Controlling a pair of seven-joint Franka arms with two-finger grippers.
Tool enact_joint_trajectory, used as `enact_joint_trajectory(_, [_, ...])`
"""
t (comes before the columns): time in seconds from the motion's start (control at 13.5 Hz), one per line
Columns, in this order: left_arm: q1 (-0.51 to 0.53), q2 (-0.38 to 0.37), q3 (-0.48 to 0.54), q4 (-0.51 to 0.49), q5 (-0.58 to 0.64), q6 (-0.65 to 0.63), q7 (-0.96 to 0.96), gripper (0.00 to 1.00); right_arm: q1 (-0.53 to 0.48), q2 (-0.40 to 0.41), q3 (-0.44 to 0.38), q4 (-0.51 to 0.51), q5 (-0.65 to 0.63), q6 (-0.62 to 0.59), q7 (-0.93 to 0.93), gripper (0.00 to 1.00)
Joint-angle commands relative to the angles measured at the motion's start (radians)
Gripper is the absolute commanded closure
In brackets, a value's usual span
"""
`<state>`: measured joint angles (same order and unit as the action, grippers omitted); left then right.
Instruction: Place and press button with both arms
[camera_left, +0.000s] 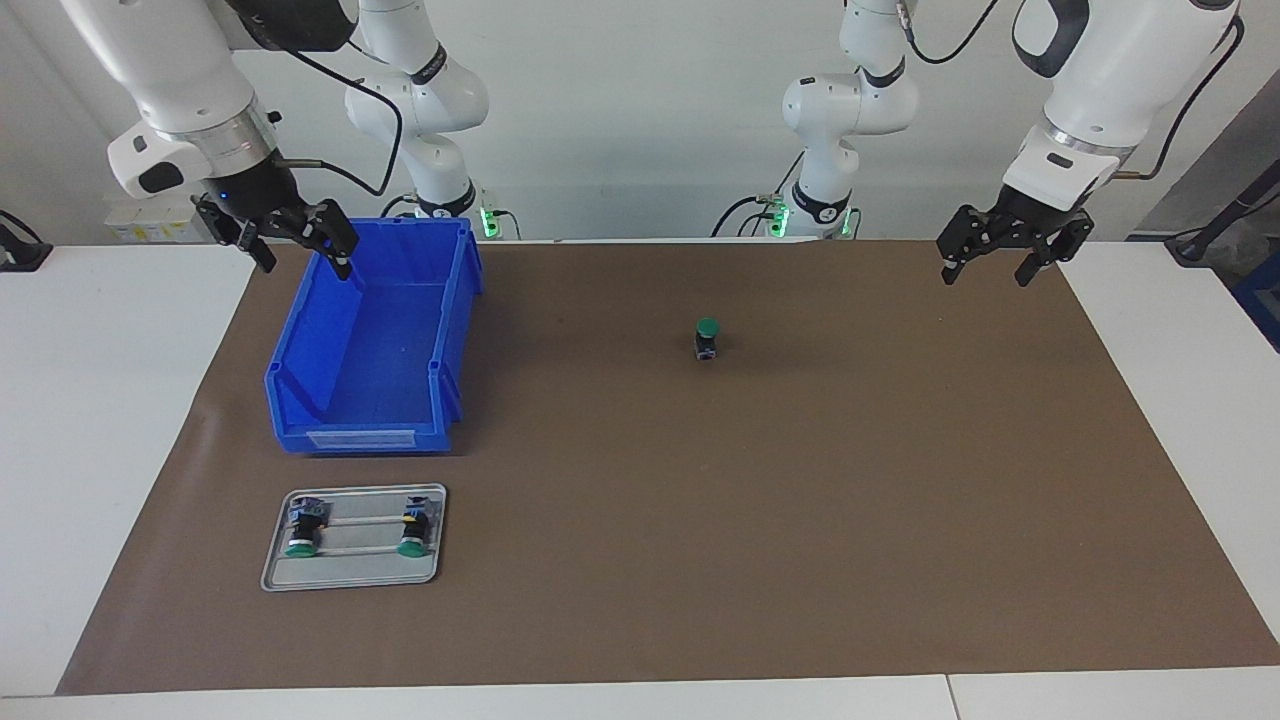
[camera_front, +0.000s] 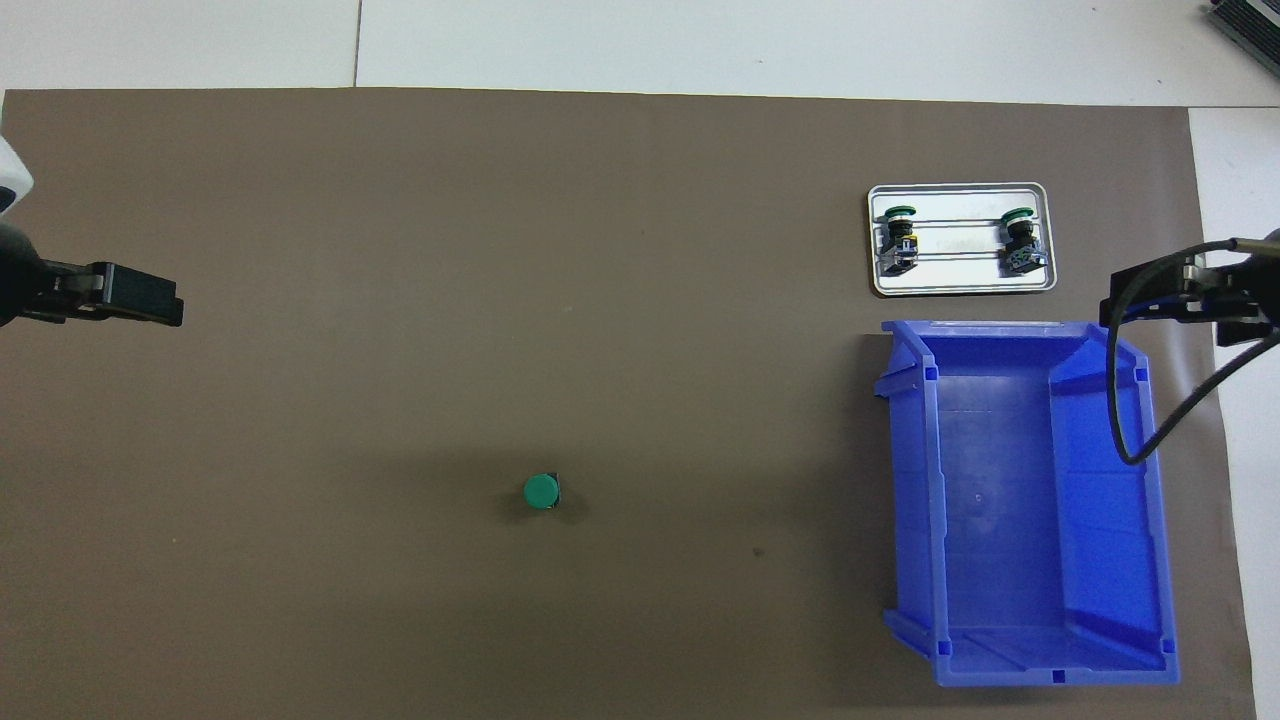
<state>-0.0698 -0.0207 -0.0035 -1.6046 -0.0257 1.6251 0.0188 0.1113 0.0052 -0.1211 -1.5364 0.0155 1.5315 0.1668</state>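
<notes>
- Facing view: the button (camera_left: 707, 338) stands upright on the brown mat (camera_left: 800, 500), green cap up, near the middle of the table and touched by nothing.
- The left gripper (camera_left: 985, 268) hangs in the air over the mat's edge at the left arm's end, its fingers apart and holding nothing.
- The right gripper (camera_left: 300, 250) hangs over the rim of the blue bin (camera_left: 375, 340) at the right arm's end, fingers apart and holding nothing.
- A grey tray (camera_left: 355, 575) lies on the mat just beside the bin, farther from the robots, with 2 more green-capped buttons (camera_left: 305, 528) lying on their sides in it.
- Overhead view: the button (camera_front: 541, 491) sits alone on the mat (camera_front: 500, 250), well apart from the bin (camera_front: 1030, 500) and the tray (camera_front: 960, 287).
- The left gripper (camera_front: 150, 300) enters from the left arm's edge of the view, the right gripper (camera_front: 1150, 300) over the bin's corner nearest the tray; both arms wait.
</notes>
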Motion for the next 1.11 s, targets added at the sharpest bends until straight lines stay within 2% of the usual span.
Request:
enact_joint_trajectory(0.0, [0.007,-0.027,-0.003,-0.029,-0.003,0.006,0.012,0.00,-0.012,-0.010,0.009,-0.013,0.017,0.003,-0.021,0.00])
enact_joint_trajectory(0.44, [-0.011,-0.027,-0.010,-0.031,-0.003,0.012,0.007,0.00,-0.012,-0.010,0.009,-0.011,0.017,0.003,-0.021,0.00])
enact_joint_trajectory(0.52, [-0.040,-0.027,-0.013,-0.032,-0.003,0.016,-0.008,0.00,-0.012,-0.010,0.009,-0.013,0.017,0.003,-0.021,0.00])
enact_joint_trajectory(0.59, [-0.088,-0.027,-0.013,-0.041,-0.003,0.022,-0.045,0.11,-0.012,-0.010,0.009,-0.011,0.017,0.003,-0.021,0.00])
enact_joint_trajectory(0.67, [-0.129,-0.028,-0.013,-0.052,-0.003,0.025,-0.098,0.28,-0.012,-0.010,0.009,-0.013,0.017,0.003,-0.021,0.00])
enact_joint_trajectory(0.74, [-0.177,-0.028,-0.015,-0.070,-0.003,0.029,-0.170,0.59,-0.012,-0.010,0.009,-0.013,0.017,0.003,-0.021,0.00])
enact_joint_trajectory(0.81, [-0.221,-0.030,-0.015,-0.101,-0.003,0.045,-0.238,0.75,-0.012,-0.010,0.009,-0.013,0.017,0.003,-0.021,0.00])
enact_joint_trajectory(0.96, [-0.319,-0.031,-0.015,-0.209,-0.003,0.132,-0.336,0.96,-0.012,-0.010,0.009,-0.013,0.017,0.003,-0.021,0.00])
enact_joint_trajectory(1.04, [-0.353,-0.028,-0.015,-0.271,-0.003,0.200,-0.385,1.00,-0.012,-0.010,0.009,-0.011,0.017,0.003,-0.021,0.00])
